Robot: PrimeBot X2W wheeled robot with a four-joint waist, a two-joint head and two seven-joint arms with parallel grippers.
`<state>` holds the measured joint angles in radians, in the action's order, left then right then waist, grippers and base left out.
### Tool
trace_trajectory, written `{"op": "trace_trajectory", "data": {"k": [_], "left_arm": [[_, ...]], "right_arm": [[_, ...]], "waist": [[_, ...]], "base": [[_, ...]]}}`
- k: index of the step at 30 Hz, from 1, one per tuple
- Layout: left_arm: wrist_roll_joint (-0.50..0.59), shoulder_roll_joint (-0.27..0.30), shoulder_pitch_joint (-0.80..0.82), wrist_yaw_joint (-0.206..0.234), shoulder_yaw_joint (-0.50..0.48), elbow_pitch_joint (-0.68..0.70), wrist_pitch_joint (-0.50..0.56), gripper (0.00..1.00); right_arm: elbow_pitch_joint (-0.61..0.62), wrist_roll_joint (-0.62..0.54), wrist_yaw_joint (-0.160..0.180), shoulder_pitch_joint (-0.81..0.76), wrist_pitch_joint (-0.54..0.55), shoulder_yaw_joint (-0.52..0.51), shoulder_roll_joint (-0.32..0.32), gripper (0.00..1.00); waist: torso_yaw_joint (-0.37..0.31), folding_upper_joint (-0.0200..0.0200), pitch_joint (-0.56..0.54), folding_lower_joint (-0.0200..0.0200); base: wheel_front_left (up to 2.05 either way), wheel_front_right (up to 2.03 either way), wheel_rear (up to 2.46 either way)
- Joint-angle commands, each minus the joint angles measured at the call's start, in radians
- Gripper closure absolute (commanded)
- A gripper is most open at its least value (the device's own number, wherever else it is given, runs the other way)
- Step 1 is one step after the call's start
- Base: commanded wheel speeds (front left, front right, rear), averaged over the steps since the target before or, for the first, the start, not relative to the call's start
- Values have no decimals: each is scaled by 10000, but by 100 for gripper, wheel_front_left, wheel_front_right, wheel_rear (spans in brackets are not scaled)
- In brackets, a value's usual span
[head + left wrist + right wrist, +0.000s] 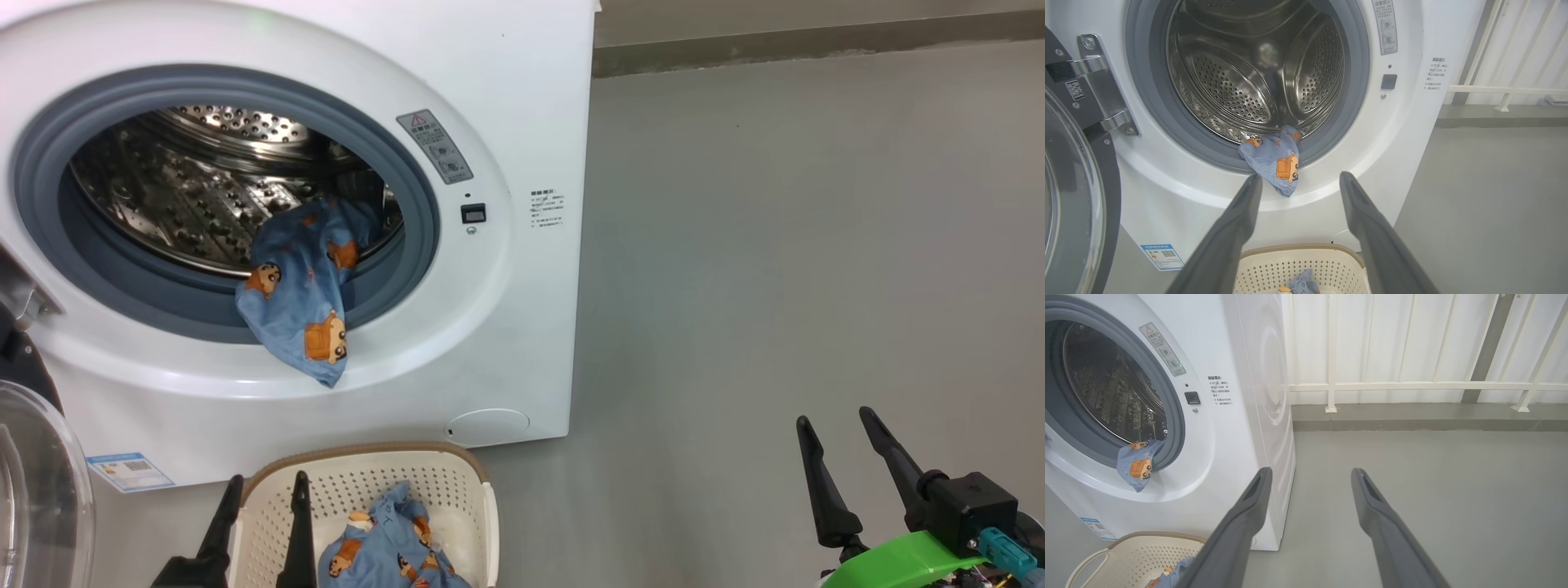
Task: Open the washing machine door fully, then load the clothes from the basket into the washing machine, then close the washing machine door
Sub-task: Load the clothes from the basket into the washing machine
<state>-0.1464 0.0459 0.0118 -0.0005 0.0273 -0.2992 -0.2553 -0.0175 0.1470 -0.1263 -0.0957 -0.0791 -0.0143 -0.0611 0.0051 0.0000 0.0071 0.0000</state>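
Head view, nearest first: the left gripper (269,490) is seen low at the near left, its two dark fingers spread apart and empty, poised over the left side of the basket (359,490). Inside the basket, a bundle of light blue printed clothes (384,547) lies toward the right, close beside the fingers but not touched by them. At the left edge the washing machine door (37,490) is swung wide, so the opening step is judged done. The right gripper (835,420) is held well off to the right above bare floor (775,245), its fingers likewise apart with nothing between them. Farther back, a second blue garment (298,302) is draped over the grey-blue gasket (420,204) of the washing machine (522,98), partly inside the steel drum (188,188) and partly hanging over the white front. Loading is therefore judged to be in hand. Next, the left fingers would need to be moved to the hanging garment and closed on it. The hanging garment would also have to be cleared from the opening before the door could be shut cleanly.
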Motion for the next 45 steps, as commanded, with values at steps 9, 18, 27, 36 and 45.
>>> {"op": "trace_trajectory", "data": {"k": [9,18,27,36,45], "left_arm": [[58,56,127,5,-303,285,-64,0],[37,50,363,-9,-301,52,-64,0],[34,190,1955,-87,-204,-1769,31,0],[-499,674,5018,-199,-583,-4750,1029,0],[-1140,1587,7845,-281,-1133,-7386,2006,0]], "right_arm": [[414,-177,-44,47,74,150,-57,0],[446,-113,-44,131,102,160,-49,0],[578,-11,-44,621,73,280,-136,0],[307,273,-44,1481,-310,645,-190,0],[-419,570,-44,2395,-947,1106,-201,0]], "waist": [[-5,0,64,0],[-34,0,341,0],[-364,0,1376,0],[-1057,0,2911,0],[-1789,0,4187,0]], "base": [[0,0,0],[0,0,0],[0,0,0],[0,0,0],[0,0,0]]}}
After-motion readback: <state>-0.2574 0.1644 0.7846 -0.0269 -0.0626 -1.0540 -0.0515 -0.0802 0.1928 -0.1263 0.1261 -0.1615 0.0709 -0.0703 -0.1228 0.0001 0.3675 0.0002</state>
